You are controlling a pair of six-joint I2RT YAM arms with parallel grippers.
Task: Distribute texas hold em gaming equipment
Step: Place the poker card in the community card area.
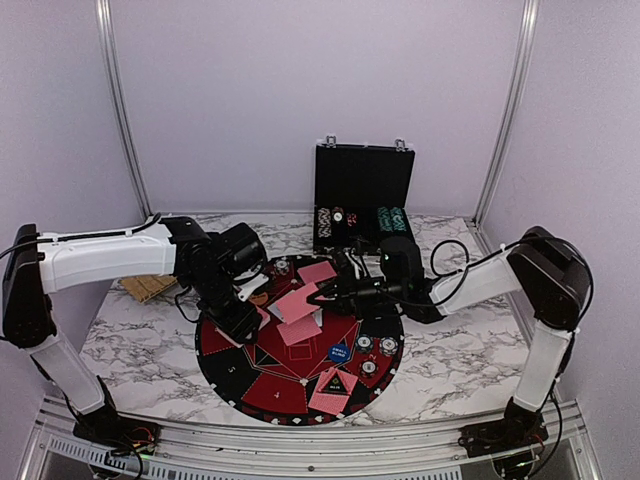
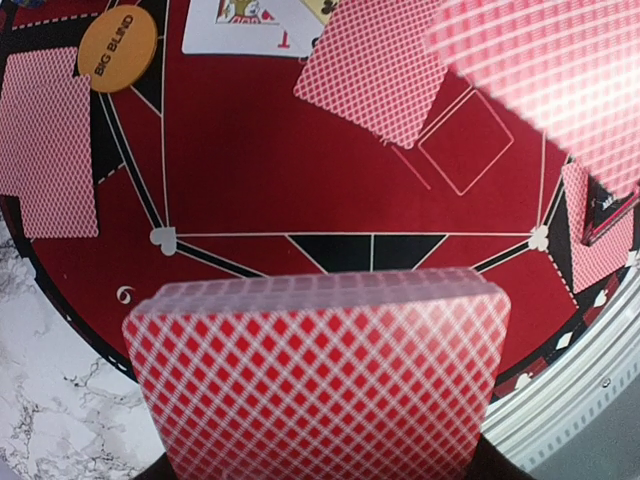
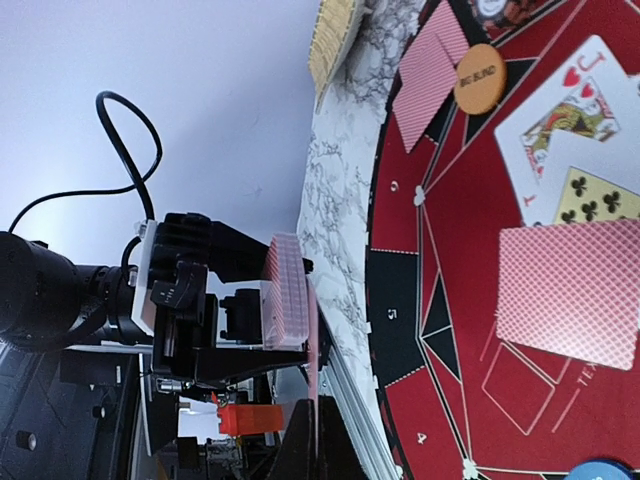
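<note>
- left gripper [image 1: 240,320] sits at the 9 o'clock rim of the round mat [image 1: 272,392]. its jaws are clamped across a squared deck [image 2: 320,380] of red-backed cards, held clear of the felt.
- right gripper [image 1: 335,290] reaches in from 2 o'clock toward the mat centre, jaws together. they seem to pinch one lifted card [image 1: 297,303] by its edge. the wrist view shows only a thin red sliver there, so the hold is likely, not certain.
- already on the mat: face-down cards [image 2: 50,140] beside the orange big blind disc [image 2: 118,48], more face-down cards [image 1: 330,392] at 5 o'clock, a blue disc [image 1: 339,352] at 4 o'clock, and loose chips [image 1: 388,346] at 3 to 4 o'clock.
- face-up cards [image 3: 560,120], a jack of hearts and a club, lie near the centre.
- black case [image 1: 363,180] stands open at 12 o'clock beyond the mat, with rows of chips [image 1: 330,218] in its tray.
- handling, single card: very light, thin, slick-coated and bendy. it will likely flutter or slip from a shallow pinch. take it by a short edge or corner that overhangs, and lay it down flat.
- handling, deck: firm as a block, but the layers shear easily. grip across the long sides at mid-length, and keep it level.
- handling, chips: small, hard and smooth-faced. best taken across the striped rim.
- judgement: dealing is partway, and one seat's cards are in hand.
</note>
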